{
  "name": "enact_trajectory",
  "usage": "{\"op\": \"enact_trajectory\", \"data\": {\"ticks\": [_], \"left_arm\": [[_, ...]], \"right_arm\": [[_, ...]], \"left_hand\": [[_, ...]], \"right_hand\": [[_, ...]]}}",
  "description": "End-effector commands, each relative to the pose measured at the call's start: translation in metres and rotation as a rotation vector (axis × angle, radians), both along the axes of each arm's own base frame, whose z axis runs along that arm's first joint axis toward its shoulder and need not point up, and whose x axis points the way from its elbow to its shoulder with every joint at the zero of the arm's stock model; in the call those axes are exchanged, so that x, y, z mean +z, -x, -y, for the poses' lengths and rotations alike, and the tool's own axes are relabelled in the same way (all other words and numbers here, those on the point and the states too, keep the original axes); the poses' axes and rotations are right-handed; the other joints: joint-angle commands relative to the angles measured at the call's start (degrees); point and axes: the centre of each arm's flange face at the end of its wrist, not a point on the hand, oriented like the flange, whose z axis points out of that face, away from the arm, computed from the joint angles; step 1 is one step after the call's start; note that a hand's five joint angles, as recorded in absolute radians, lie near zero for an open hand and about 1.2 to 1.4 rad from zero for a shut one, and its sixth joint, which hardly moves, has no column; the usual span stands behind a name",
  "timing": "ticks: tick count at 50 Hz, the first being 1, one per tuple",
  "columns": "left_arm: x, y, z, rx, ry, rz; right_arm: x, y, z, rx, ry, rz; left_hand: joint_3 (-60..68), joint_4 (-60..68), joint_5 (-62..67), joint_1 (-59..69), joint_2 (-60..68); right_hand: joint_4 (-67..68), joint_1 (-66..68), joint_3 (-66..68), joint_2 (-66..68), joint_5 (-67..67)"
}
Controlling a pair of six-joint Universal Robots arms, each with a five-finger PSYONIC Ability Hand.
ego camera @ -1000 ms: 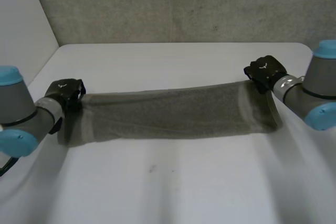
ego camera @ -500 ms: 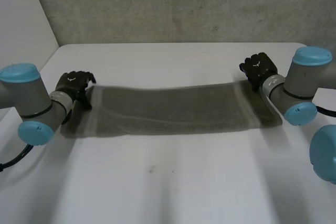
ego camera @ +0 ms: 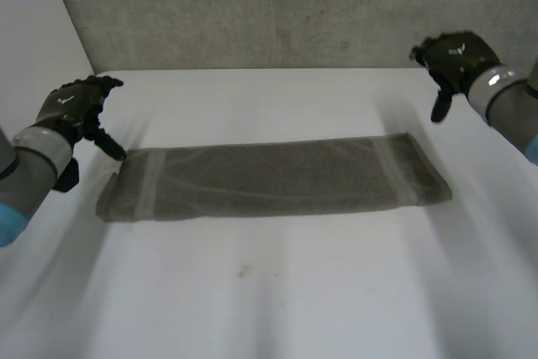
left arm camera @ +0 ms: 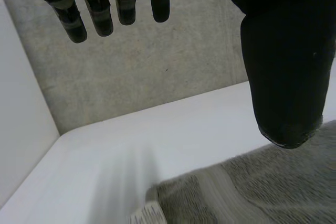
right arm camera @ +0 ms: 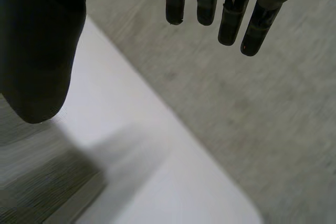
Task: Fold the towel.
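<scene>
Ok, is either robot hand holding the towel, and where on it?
Nothing is held. The left robot hand and right robot hand are both open; the towel lies flat on the table, ungripped.

Plain robot test lab, white table (ego camera: 269, 308), grey concrete wall (ego camera: 277, 6), white side panel (ego camera: 34, 31)

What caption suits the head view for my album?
Open left hand and open right hand poised near the ends of a towel flat on the table.
</scene>
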Motion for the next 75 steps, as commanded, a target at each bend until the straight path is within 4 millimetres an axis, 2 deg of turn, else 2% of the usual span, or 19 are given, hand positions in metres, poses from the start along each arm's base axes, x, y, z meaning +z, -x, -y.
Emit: {"op": "enact_trajectory", "data": {"ticks": [1,3,14,22,28,35,51,53,55,61,64,66,67,69,70,71,72,74,75], "left_arm": [[-0.007,-0.007,-0.024,0.017,-0.019,-0.001],[-0.01,-0.008,-0.027,0.02,-0.019,-0.001],[-0.029,-0.011,-0.043,0.031,-0.029,-0.041],[-0.03,-0.012,-0.043,0.037,-0.034,-0.071],[-0.031,-0.012,-0.043,0.037,-0.036,-0.071],[-0.033,-0.013,-0.043,0.04,-0.042,-0.071],[-0.036,-0.013,-0.045,0.039,-0.053,-0.071],[-0.036,-0.013,-0.046,0.039,-0.054,-0.071],[-0.037,-0.013,-0.046,0.039,-0.056,-0.071],[-0.037,-0.013,-0.046,0.037,-0.056,-0.071],[-0.037,-0.013,-0.047,0.036,-0.057,-0.071],[-0.037,-0.013,-0.046,0.037,-0.057,-0.071],[-0.037,-0.013,-0.047,0.036,-0.057,-0.069],[-0.037,-0.012,-0.047,0.034,-0.057,-0.069],[-0.037,-0.012,-0.047,0.034,-0.057,-0.069],[-0.037,-0.012,-0.047,0.034,-0.057,-0.069],[-0.037,-0.012,-0.047,0.034,-0.057,-0.069],[-0.037,-0.012,-0.047,0.033,-0.057,-0.07],[-0.037,-0.012,-0.047,0.031,-0.059,-0.069]], "right_arm": [[-0.032,0.023,-0.035,-0.026,-0.155,-0.035],[-0.05,0.035,-0.04,-0.046,-0.187,-0.032],[-0.104,0.056,-0.049,-0.023,-0.239,-0.07],[-0.126,0.058,-0.042,-0.011,-0.237,-0.067],[-0.133,0.057,-0.039,-0.008,-0.236,-0.068],[-0.135,0.056,-0.035,-0.006,-0.211,-0.064],[-0.143,0.055,-0.033,-0.004,-0.212,-0.066],[-0.144,0.055,-0.033,-0.001,-0.214,-0.066],[-0.144,0.055,-0.033,0.006,-0.209,-0.064],[-0.135,0.059,-0.026,-0.018,-0.182,-0.063],[-0.125,0.076,-0.02,-0.071,-0.16,-0.06],[-0.113,0.106,-0.011,-0.148,-0.138,-0.059],[-0.113,0.106,-0.011,-0.149,-0.138,-0.059],[-0.105,0.141,-0.001,-0.231,-0.117,-0.06],[-0.105,0.141,0.0,-0.231,-0.117,-0.06],[-0.102,0.161,0.004,-0.273,-0.108,-0.064],[-0.102,0.162,0.004,-0.274,-0.108,-0.064],[-0.094,0.196,0.012,-0.343,-0.077,-0.111],[-0.094,0.197,0.012,-0.343,-0.077,-0.111]], "left_hand": [[0.39,0.4,-1.65,-0.1,0.49],[0.39,0.4,-1.65,-0.1,0.49],[0.39,0.4,-1.65,-0.1,0.49],[0.39,0.4,-1.65,-0.1,0.49],[0.39,0.4,-1.65,-0.1,0.49],[0.39,0.4,-1.65,-0.1,0.49],[0.39,0.4,-1.65,-0.1,0.49],[0.39,0.4,-1.65,-0.1,0.49],[0.39,0.4,-1.65,-0.1,0.49],[0.39,0.4,-1.65,-0.1,0.49],[0.39,0.4,-1.65,-0.1,0.49],[0.39,0.4,-1.65,-0.1,0.49],[0.39,0.4,-1.65,-0.1,0.49],[0.39,0.4,-1.65,-0.1,0.49],[0.39,0.4,-1.65,-0.1,0.49],[0.39,0.4,-1.65,-0.1,0.49],[0.39,0.4,-1.65,-0.1,0.49],[0.39,0.4,-1.65,-0.1,0.49],[0.39,0.4,-1.65,-0.1,0.49]], "right_hand": [[-5.13,-3.66,-4.0,-4.36,-3.48],[-1.71,-0.24,-0.58,-0.94,-0.06],[6.05,7.52,7.18,6.83,7.7],[15.45,16.93,16.58,16.23,17.11],[20.85,22.33,21.98,21.63,22.51],[39.32,40.8,40.45,40.1,40.98],[40.86,42.34,41.99,41.64,42.52],[44.24,45.71,45.37,45.01,45.89],[64.76,66.24,65.89,65.54,66.42],[64.87,66.34,66.0,65.64,66.52],[64.87,66.34,66.0,65.64,66.52],[64.87,66.34,66.0,65.64,66.52],[64.87,66.34,66.0,65.64,66.52],[64.87,66.34,66.0,65.64,66.52],[64.87,66.34,66.0,65.64,66.52],[64.87,66.34,66.0,65.64,66.52],[64.87,66.34,66.0,65.64,66.52],[64.87,66.34,66.0,65.64,66.52],[64.87,66.34,66.0,65.64,66.52]]}}
